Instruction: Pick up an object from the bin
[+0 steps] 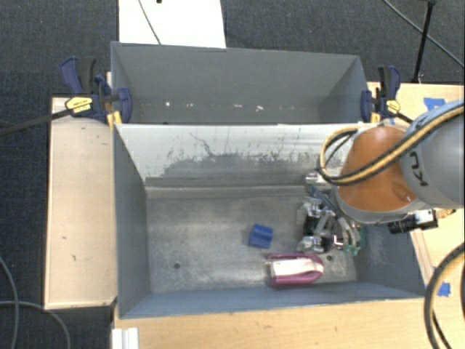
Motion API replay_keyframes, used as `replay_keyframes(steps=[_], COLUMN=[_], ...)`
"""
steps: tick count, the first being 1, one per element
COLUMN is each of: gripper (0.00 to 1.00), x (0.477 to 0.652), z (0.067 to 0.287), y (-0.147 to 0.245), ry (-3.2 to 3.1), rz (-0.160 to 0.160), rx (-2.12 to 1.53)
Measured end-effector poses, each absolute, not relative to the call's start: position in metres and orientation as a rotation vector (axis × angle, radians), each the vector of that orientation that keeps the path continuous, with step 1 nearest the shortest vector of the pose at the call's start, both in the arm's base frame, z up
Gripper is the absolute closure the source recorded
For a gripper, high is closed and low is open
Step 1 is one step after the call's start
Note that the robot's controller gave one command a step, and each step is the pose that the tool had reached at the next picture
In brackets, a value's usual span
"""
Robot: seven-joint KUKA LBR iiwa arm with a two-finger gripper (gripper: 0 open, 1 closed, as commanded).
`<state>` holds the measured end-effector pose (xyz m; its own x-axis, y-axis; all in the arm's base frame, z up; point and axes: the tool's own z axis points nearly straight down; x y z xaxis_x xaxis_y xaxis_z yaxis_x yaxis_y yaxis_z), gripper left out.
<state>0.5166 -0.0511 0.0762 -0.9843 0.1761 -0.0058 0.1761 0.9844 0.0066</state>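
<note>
Gripper [321, 240] low in the right side of the grey metal bin [131, 217], opening impossible to tell. Just beside and in front, by the front wall: a white-and-magenta oblong packet [294, 269]. Further left, 1 small blue block [260, 235]. Packet likely light, slick-skinned, slightly yielding; best pinched across its narrow middle.
</note>
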Motion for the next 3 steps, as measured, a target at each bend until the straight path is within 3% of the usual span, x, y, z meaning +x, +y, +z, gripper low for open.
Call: replay_keyframes(steps=[1,2,3], gripper=[0.0,0.0,0.0], x=[0.509,0.505,0.532], z=[0.103,0.113,0.074], y=[-0.001,-0.091,-0.079], ry=[3.071,3.1,3.102], rz=[-0.004,-0.005,0.004], rx=[-0.514,-0.469,-0.353])
